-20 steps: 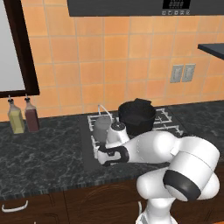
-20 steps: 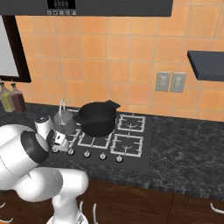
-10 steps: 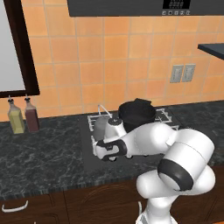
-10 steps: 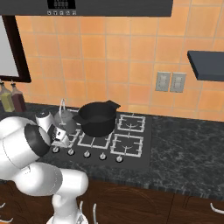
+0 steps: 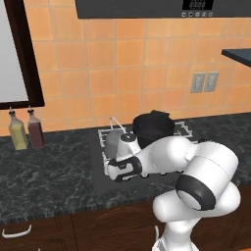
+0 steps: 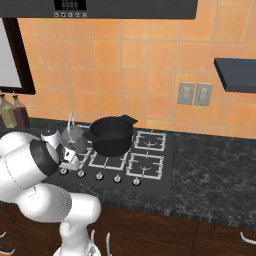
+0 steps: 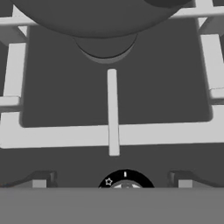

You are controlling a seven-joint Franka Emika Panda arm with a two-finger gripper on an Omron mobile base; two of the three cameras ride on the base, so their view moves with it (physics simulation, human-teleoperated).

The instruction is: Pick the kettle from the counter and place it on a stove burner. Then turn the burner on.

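Note:
The grey kettle (image 5: 114, 140) with its wire handle stands free on a rear-left grate of the black cooktop (image 5: 98, 169); it also shows as kettle (image 6: 75, 138). In the hand view its rounded underside (image 7: 105, 17) sits over a round burner cap (image 7: 105, 50). My gripper (image 5: 113, 173) hangs low at the cooktop's front left, by the knob row. In the hand view the gripper (image 7: 111, 183) is open, with a fingertip (image 7: 41, 181) on either side of a black dial knob (image 7: 125, 183).
A larger black pot (image 5: 153, 127) sits on the grates right of the kettle, pot (image 6: 111, 135). Several more knobs (image 6: 117, 178) line the cooktop's front. Two bottles (image 5: 25, 131) stand on the black counter (image 5: 44, 171) at the far left. Bare grates (image 6: 149, 152) lie to the right.
The hand has stayed low at the front-left knobs, shifting only slightly, while the arm's upper links have swung. The kettle and the pot have not moved.

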